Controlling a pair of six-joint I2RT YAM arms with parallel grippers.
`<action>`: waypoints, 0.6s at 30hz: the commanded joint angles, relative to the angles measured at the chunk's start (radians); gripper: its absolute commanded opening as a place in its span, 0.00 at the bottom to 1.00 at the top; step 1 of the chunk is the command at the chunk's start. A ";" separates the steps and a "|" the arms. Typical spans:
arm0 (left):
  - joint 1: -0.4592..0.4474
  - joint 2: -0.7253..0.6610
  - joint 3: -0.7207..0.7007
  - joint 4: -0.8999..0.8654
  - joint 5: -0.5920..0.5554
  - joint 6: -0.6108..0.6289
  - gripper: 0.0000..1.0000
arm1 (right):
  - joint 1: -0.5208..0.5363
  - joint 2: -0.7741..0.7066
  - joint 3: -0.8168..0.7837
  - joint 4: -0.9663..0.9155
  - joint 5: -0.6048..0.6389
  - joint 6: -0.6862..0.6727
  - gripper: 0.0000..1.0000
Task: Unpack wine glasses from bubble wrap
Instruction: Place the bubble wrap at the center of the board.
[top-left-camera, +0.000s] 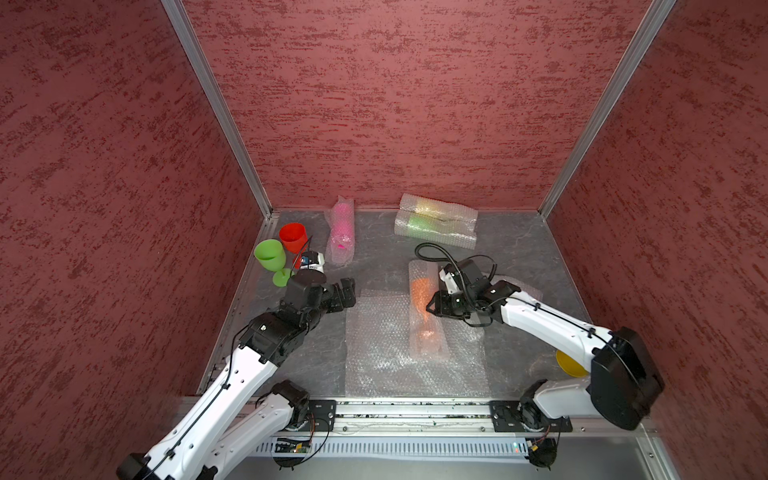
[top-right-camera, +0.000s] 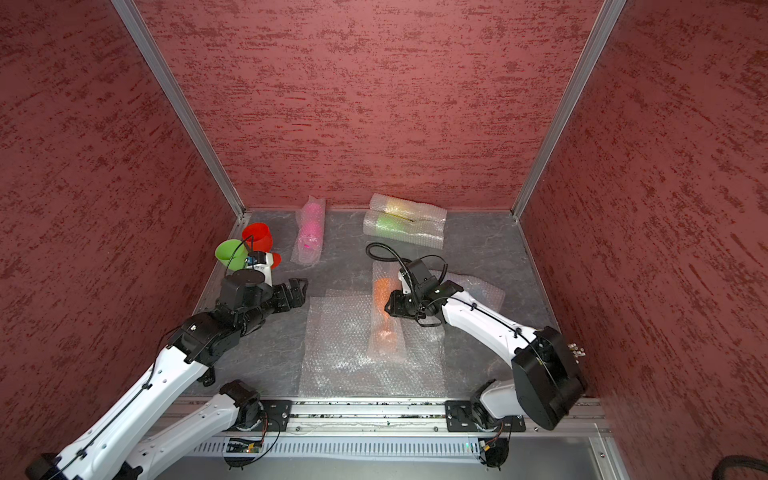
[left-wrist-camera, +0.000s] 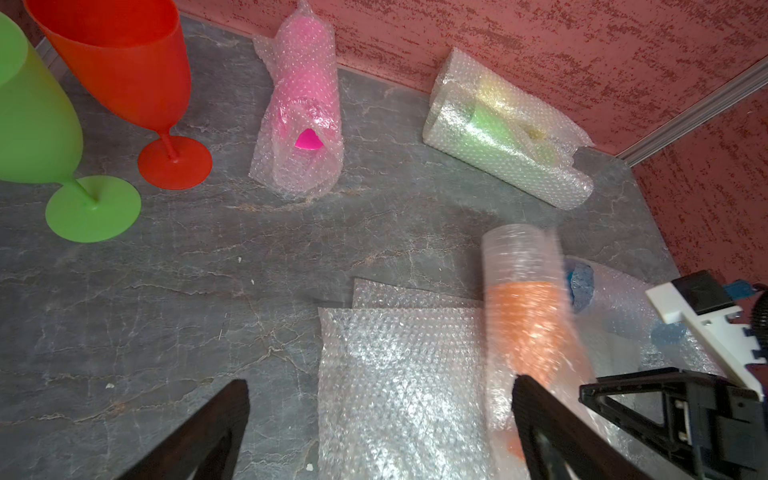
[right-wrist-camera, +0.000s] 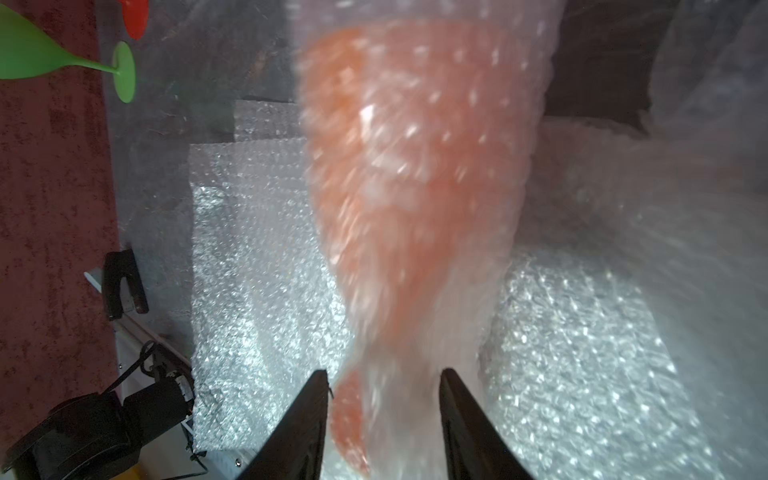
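Both top views: orange plastic goblet (top-left-camera: 422, 301) inside clear bubble-wrap sleeve (top-left-camera: 428, 345) lay mid-table on flat bubble-wrap sheet (top-left-camera: 382, 353). Right gripper (top-left-camera: 430, 308) was at its side, left gripper (top-left-camera: 347, 293) well apart. Only in a top view: yellow goblet (top-left-camera: 570, 362), partly hidden under right arm.

Left wrist view: left jaws stood wide, empty. Blue wrapped goblet (left-wrist-camera: 582, 282) showed beside sleeve.

Right wrist view: right jaws straddled sleeve's narrow stem end. Blur hid whether clamped.

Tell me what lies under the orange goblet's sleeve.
Flat bubble wrap sheets, spread on the table. The sleeve and its orange goblet cover the patch directly below; whether they touch it cannot be told.
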 joint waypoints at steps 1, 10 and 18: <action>0.005 0.010 -0.009 0.024 0.021 0.005 1.00 | 0.005 0.007 0.023 0.146 0.037 0.010 0.47; 0.004 0.057 -0.009 0.033 0.073 -0.002 1.00 | 0.005 -0.004 0.020 0.179 0.054 -0.048 0.08; -0.013 0.181 0.068 -0.033 0.231 -0.081 1.00 | 0.005 -0.050 0.006 0.169 0.059 -0.061 0.00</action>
